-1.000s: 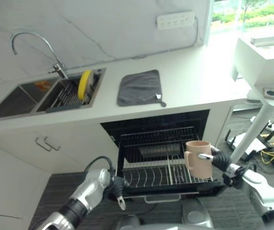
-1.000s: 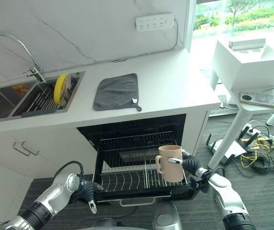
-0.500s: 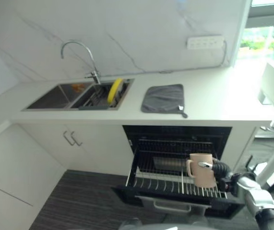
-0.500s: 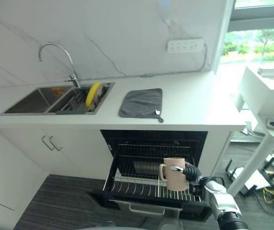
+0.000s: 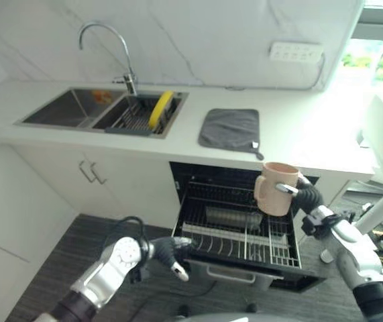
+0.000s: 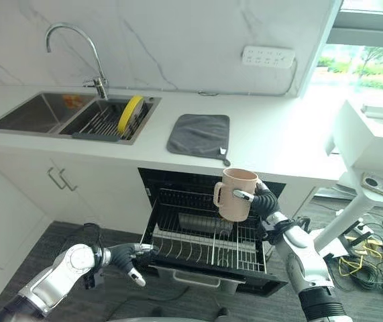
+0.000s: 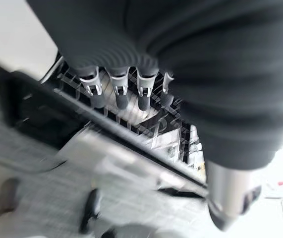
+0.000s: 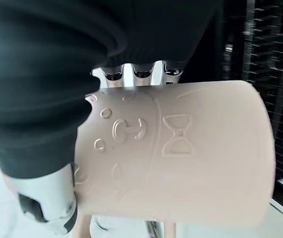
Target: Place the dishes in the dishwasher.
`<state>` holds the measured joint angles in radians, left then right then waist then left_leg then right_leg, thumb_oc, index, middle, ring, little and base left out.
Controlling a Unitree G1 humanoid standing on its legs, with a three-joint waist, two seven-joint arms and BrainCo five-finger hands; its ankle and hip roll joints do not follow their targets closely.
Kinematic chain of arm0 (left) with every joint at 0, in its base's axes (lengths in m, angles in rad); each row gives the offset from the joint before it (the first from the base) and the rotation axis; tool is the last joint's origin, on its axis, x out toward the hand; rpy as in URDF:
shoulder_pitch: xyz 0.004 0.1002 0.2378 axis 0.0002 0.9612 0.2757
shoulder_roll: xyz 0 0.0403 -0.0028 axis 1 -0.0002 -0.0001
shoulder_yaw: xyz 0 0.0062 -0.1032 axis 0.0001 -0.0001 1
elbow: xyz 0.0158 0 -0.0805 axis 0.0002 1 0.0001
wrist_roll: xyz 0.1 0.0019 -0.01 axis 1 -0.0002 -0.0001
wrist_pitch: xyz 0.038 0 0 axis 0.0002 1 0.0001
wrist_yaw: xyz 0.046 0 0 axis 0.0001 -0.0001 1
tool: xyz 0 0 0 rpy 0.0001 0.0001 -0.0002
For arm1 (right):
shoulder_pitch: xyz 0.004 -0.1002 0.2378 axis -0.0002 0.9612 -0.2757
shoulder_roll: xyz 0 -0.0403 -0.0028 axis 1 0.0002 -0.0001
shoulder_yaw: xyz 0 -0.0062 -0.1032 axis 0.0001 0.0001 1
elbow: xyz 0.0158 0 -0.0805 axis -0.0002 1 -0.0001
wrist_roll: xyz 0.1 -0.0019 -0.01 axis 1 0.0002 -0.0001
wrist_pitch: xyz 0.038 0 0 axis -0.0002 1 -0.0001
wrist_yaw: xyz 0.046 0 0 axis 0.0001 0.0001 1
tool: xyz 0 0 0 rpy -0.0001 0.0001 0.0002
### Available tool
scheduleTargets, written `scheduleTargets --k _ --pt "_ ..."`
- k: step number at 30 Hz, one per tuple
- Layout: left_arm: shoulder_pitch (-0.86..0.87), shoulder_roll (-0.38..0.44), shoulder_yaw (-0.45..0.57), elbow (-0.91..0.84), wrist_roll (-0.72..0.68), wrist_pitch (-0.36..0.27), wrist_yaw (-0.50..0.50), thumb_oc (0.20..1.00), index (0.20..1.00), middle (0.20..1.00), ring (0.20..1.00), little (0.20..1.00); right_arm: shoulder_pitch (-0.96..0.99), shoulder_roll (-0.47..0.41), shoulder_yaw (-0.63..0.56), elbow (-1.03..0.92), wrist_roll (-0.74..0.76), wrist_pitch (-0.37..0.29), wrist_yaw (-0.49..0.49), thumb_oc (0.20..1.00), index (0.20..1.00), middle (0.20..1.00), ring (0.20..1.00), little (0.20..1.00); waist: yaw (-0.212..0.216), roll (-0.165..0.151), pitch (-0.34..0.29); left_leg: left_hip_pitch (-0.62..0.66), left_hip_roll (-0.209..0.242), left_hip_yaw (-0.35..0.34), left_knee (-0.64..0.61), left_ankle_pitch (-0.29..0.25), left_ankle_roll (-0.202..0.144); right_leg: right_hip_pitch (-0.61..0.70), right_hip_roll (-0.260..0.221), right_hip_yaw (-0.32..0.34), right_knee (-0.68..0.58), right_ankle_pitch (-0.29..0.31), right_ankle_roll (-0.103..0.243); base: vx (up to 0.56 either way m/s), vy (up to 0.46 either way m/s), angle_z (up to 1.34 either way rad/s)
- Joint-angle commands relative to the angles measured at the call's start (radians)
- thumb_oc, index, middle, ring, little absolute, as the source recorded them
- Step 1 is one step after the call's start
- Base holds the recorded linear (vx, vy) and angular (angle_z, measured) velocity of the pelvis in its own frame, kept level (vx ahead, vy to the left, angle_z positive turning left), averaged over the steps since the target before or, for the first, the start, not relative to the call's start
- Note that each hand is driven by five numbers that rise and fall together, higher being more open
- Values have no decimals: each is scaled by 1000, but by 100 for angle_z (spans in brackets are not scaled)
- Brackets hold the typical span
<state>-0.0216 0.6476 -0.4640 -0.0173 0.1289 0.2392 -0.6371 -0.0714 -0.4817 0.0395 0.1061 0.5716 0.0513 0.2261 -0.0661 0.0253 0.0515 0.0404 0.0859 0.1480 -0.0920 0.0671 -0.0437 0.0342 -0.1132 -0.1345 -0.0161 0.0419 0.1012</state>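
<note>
One pink mug (image 6: 234, 194) is in my right hand (image 6: 261, 202), fingers (image 8: 142, 73) wrapped round its body and thumb clamped on the near side, handle pointing to my left. It sits upright, mouth up, in the air above the pulled-out dishwasher rack (image 6: 204, 240), touching nothing.

My left hand (image 6: 129, 257) is low, just beside the rack's front left corner, fingers (image 7: 116, 94) relaxed and holding nothing.

Remaining dishes noted: a yellow plate (image 6: 130, 114) stands on edge in the sink drainer (image 6: 100, 124), well apart from the dishwasher. A grey cloth (image 6: 199, 134) lies on the worktop (image 6: 285, 144) above the dishwasher opening.

Assessment of the step in hand: the mug is carried but not yet racked. To do it well, I judge that it should go mouth down, so the wrist needs to turn before descent. Lower it between the tines on the right part of the rack, handle clear of the wires. Unclench only once the rim rests on the wire. Risk: the mug tips if let go early, or the handle catches a tine.
</note>
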Motion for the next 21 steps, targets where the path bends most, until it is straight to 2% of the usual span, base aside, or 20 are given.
scheduleTargets --k 1,6,13,14,17,21 --pt "-42 -19 12 45 -48 -15 51 1000 1000 1000 1000 1000 -96 -31 -34 -30 38 -99 -11 200 200 200 200 200 -7 2 -4 54 8 4 108 -44 -7 53 5 5 75 -56 7 -9 2 -4" --pt "-55 -11 62 50 -44 -33 90 1000 1000 1000 1000 1000 -89 -33 -45 -34 36 -78 -11 200 200 200 200 200 -13 -1 -11 78 6 12 104 -64 -1 53 5 8 86 -55 2 42 -8 -8" --pt "8 31 170 -9 -32 -108 148 1000 1000 1000 1000 1000 -25 -18 -47 -75 27 -41 -32 200 200 200 200 200 -7 2 19 82 -4 23 106 -77 9 65 11 -11 72 -68 -12 58 -50 4" --pt "-14 51 159 -18 -6 -120 180 1000 1000 1000 1000 1000 -40 -21 -28 -73 32 -57 -52 200 200 200 200 200 -4 2 62 37 -7 17 136 -78 11 25 7 -16 98 -71 -16 -216 -102 1" --pt "-85 83 131 -17 -5 -137 221 1000 1000 1000 1000 1000 -93 -44 3 -65 51 -93 -92 200 200 200 200 200 4 3 134 -54 -14 3 189 -75 14 -51 1 -13 137 -67 -22 -353 -74 1" --pt "-201 113 92 -9 -20 -131 266 1000 1000 1000 1000 1000 -191 -80 35 -47 70 -127 -119 200 200 200 200 200 2 7 244 -162 -17 -9 243 -57 10 -140 -4 -6 178 -55 -29 -325 -32 -5"
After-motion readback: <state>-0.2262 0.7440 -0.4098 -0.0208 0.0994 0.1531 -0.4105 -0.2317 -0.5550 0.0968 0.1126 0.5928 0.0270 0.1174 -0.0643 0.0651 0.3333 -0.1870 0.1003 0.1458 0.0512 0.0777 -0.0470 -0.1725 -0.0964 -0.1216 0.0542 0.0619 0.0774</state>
